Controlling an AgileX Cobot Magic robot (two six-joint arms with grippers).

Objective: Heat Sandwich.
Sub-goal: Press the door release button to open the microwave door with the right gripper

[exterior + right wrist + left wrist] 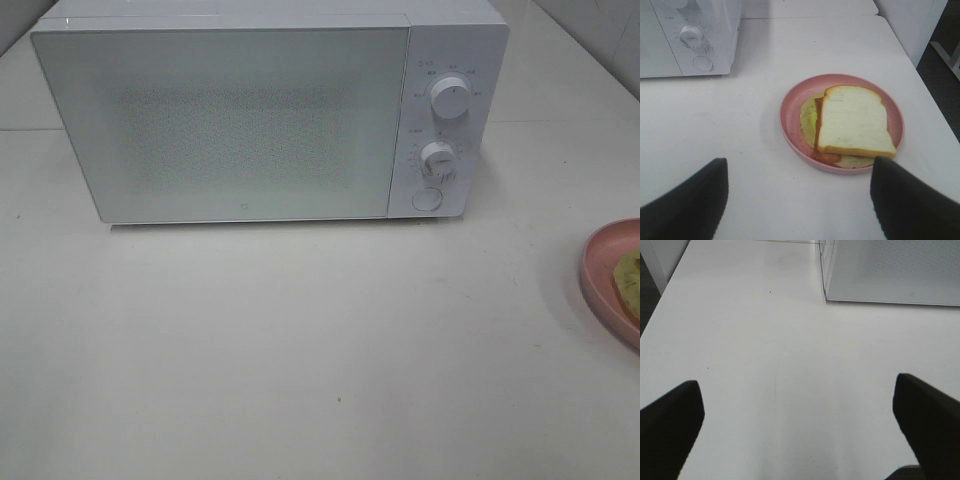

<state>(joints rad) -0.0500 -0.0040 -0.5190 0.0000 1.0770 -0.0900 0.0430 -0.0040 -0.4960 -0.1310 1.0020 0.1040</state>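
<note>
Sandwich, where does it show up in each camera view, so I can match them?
Exterior high: sandwich at the far right edge, cut off, on the pink plate.
Left wrist: not in it.
Right wrist: sandwich near the centre, on the same plate.
Shared landmark: the white microwave, in all three views.

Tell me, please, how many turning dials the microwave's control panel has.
2: the upper dial near the panel's top and the lower dial directly beneath it, just above a flat round button on the microwave. The panel shows fully, so none seems hidden.
</note>
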